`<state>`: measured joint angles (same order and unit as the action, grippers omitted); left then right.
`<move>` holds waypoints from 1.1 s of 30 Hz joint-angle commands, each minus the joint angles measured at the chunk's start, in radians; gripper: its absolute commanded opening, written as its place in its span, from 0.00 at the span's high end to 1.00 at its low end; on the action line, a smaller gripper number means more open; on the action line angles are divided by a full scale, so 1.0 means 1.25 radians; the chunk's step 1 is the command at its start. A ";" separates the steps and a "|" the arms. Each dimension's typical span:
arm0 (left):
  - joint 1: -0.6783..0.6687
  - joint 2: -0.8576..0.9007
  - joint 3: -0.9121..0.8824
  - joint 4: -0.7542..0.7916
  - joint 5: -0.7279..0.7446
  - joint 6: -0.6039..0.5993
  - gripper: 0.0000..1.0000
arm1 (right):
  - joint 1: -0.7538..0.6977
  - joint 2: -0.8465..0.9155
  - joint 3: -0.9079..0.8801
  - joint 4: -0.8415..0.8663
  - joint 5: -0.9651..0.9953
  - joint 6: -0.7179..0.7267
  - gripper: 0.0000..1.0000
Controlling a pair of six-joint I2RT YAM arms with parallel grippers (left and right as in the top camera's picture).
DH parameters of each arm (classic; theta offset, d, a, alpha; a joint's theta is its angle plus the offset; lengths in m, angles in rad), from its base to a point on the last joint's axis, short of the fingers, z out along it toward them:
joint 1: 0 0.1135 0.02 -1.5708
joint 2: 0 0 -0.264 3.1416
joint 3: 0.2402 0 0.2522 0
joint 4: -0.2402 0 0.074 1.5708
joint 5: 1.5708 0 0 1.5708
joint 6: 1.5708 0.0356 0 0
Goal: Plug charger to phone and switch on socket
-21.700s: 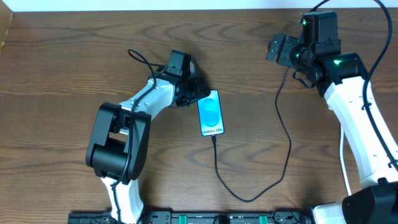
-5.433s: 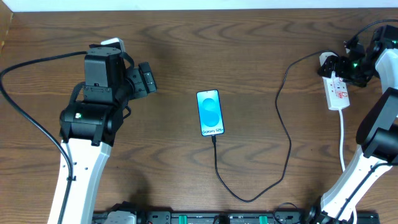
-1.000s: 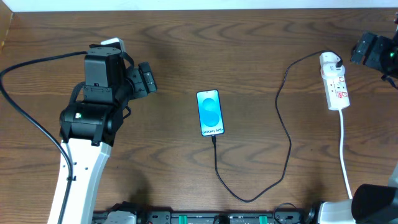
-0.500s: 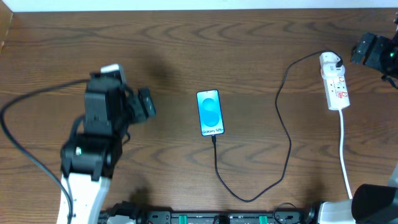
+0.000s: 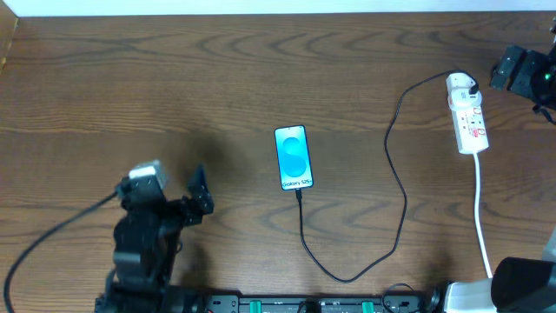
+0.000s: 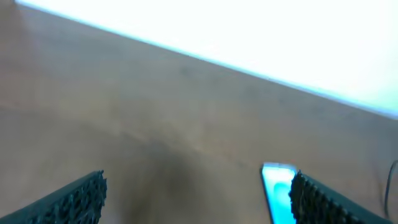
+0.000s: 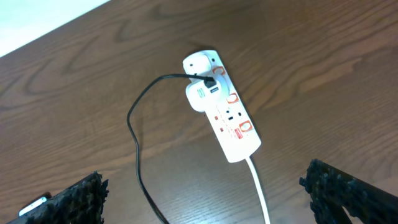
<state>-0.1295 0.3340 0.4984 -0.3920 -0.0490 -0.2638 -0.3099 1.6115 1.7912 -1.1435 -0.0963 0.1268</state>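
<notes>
The phone (image 5: 294, 157) lies flat at the table's middle, blue screen up; part of it shows in the blurred left wrist view (image 6: 278, 199). The black charger cable (image 5: 400, 187) runs from the phone's near end in a loop to its white plug head (image 5: 460, 85), seated in the white socket strip (image 5: 467, 120) at the far right. The right wrist view shows the strip (image 7: 225, 117) with the plug head (image 7: 200, 96) in it. My left gripper (image 5: 198, 196) is open and empty, near the front left. My right gripper (image 5: 511, 69) is open, right of the strip, touching nothing.
The strip's white cord (image 5: 480, 209) runs down the right side toward the front edge. The table's far edge meets a white wall at the top. The left arm's black cable (image 5: 52, 239) trails at the front left.
My left arm has drawn back toward the front edge, its gripper up and away from the phone. The right arm has moved too; the phone and strip have not moved.
</notes>
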 commanded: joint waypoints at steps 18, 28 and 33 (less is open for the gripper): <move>0.049 -0.248 -0.396 0.556 -0.018 0.006 0.06 | 0.002 -0.005 0.004 -0.002 0.004 0.012 0.01; 0.070 -0.251 -0.396 0.341 -0.015 0.006 0.06 | 0.002 -0.005 0.004 -0.002 0.004 0.012 0.01; 0.092 -0.265 -0.396 0.257 -0.006 0.007 0.07 | 0.002 -0.005 0.004 -0.002 0.004 0.012 0.01</move>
<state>-0.0315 0.0242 0.0113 -0.0101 -0.0509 -0.2646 -0.3099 1.6115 1.7912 -1.1442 -0.0963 0.1268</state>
